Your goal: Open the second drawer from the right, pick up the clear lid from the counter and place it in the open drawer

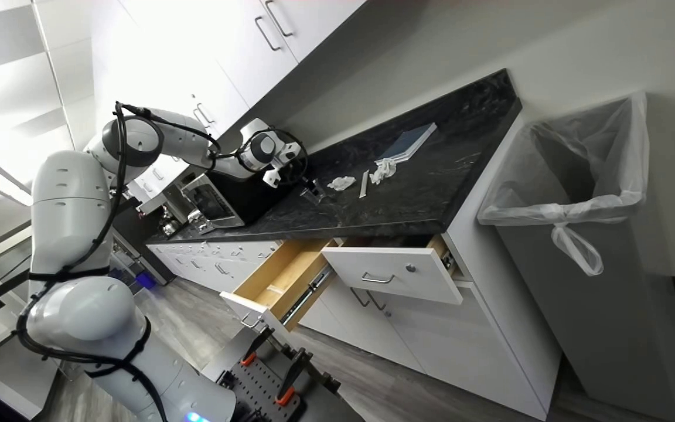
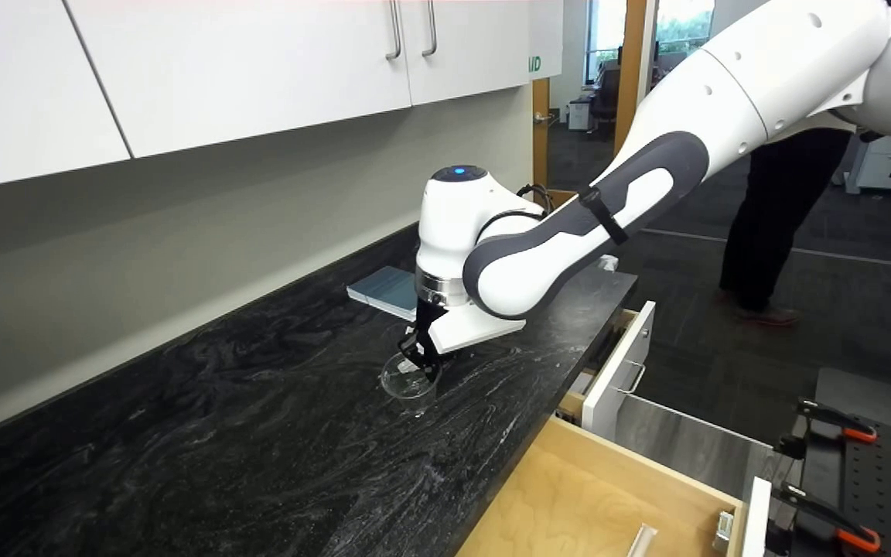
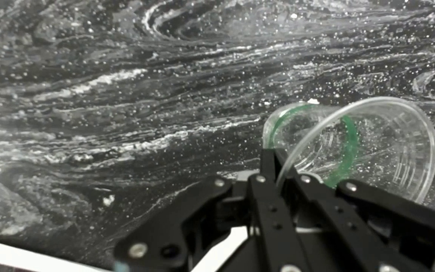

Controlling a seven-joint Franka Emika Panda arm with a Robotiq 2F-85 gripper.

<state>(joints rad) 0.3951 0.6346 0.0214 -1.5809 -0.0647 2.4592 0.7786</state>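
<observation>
- At the counter [image 2: 182,464], black with pale veining: gripper [image 3: 274,153] pinches the side wall of a clear cup [image 2: 417,398] at the rim, thin plastic caught between its fingers [image 3: 267,162].
- Cup shows a green ring [image 3: 349,151] toward its narrow end, wrist view. It is mouth-up and close to the counter in an exterior view; can't tell if its base touches.
- Second drawer from the right [image 1: 279,275]: pulled far out, tan wood box on show, white front, small bar handle. Pale strip [image 2: 641,540] lies on its floor.
- Wider white drawer [image 1: 393,272], just right of it, juts out only part way in both exterior views.
- Arm [image 2: 523,263] reaches over the counter, wrist pointing down.
- Also on the counter: thin blue-grey book [image 1: 411,143] lies flat; two crumpled tissues [image 1: 342,183], white stick [image 1: 364,184] between them. One tissue is right by the book.
- Boxy appliance [image 1: 214,205] stands farther along.
- Wall cupboards [image 2: 244,70] hang above.
- Grey bin [image 1: 601,310] with see-through liner [image 1: 595,205] stands at the counter's end.
- Black pegboard [image 2: 890,480] carries orange-and-black clamps [image 1: 285,397].
- Person's legs [image 2: 762,209], dark trousers, in the background, well apart from the counter.
</observation>
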